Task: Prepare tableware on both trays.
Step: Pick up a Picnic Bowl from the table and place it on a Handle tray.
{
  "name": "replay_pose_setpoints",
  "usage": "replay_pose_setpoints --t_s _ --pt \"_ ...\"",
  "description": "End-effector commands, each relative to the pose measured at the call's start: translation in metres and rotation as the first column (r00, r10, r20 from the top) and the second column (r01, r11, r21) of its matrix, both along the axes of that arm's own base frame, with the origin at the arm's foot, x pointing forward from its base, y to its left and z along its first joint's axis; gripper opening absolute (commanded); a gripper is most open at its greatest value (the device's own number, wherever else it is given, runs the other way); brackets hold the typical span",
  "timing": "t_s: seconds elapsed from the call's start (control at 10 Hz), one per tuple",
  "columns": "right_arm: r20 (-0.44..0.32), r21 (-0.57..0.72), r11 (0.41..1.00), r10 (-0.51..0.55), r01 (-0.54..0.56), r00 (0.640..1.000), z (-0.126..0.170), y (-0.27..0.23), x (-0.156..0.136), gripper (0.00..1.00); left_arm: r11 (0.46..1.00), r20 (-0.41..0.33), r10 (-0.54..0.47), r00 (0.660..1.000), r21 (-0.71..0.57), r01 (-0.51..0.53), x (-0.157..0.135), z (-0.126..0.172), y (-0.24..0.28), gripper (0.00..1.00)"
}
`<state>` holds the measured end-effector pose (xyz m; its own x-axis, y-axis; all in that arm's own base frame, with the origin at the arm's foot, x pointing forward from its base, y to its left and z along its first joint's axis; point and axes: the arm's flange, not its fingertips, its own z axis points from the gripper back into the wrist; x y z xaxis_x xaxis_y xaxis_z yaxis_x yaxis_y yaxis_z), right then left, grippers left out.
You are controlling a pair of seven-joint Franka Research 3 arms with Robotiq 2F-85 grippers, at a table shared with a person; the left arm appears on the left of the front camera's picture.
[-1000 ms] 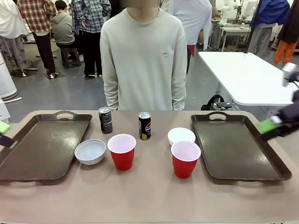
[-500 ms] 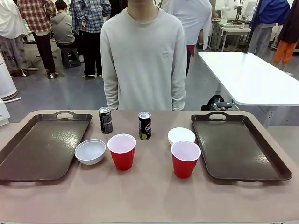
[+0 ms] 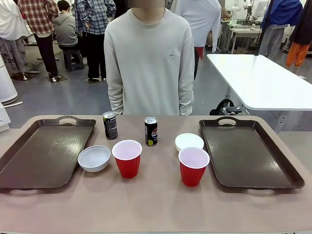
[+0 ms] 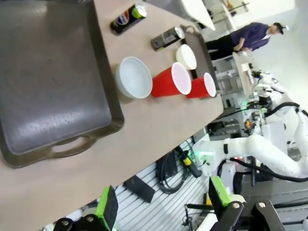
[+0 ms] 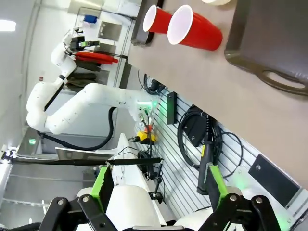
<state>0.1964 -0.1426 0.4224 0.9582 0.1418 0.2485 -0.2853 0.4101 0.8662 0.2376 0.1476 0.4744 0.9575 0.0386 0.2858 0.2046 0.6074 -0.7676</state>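
Beige tabletop [image 3: 156, 209], dark brown plastic trays [image 3: 44, 156] bare; our left gripper [image 4: 162, 199] and right gripper [image 5: 158, 182] gape empty, so we'd pinch the rim of the left round white bowl [image 3: 94, 158] squarely.

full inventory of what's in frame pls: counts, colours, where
trays: 2, dark brown, bare; left tray and right tray at the table's ends
cups: 2, red, white inside, upright between the trays; left cup, right cup
bowls: 2, white; left bowl by the left tray, right bowl by the right tray
cans: 2, dark, upright behind the cups; left can, right can
table: 1, tan
side table: 1, white, back right
person: 1, pale sweater, far edge
left pincer: black, green pads, open, off the near edge
right pincer: same, open
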Motion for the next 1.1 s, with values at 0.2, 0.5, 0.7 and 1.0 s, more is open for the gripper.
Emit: replay_pose_setpoints --t_s 0.2,0.5,0.7,1.0 --pt "0.085 -0.086 0.991 -0.093 0.1 0.992 -0.019 0.097 -0.044 1.0 0.992 -0.002 0.051 0.999 0.113 -0.05 0.003 -0.01 0.002 1.0" --pt "0.115 -0.1 0.991 -0.078 0.09 0.99 -0.016 0.112 -0.042 1.0 0.978 0.09 0.13 0.987 0.154 -0.143 0.001 -0.006 0.008 1.0" --pt "0.102 -0.107 0.991 -0.066 0.077 0.993 0.056 0.031 -0.002 1.0 0.969 0.15 0.148 0.978 0.178 -0.174 0.001 -0.002 0.011 1.0" --pt "0.102 -0.107 0.991 -0.066 0.077 0.993 0.056 0.031 -0.002 1.0 0.974 0.114 0.138 0.984 0.164 -0.156 0.008 0.011 0.027 1.0"
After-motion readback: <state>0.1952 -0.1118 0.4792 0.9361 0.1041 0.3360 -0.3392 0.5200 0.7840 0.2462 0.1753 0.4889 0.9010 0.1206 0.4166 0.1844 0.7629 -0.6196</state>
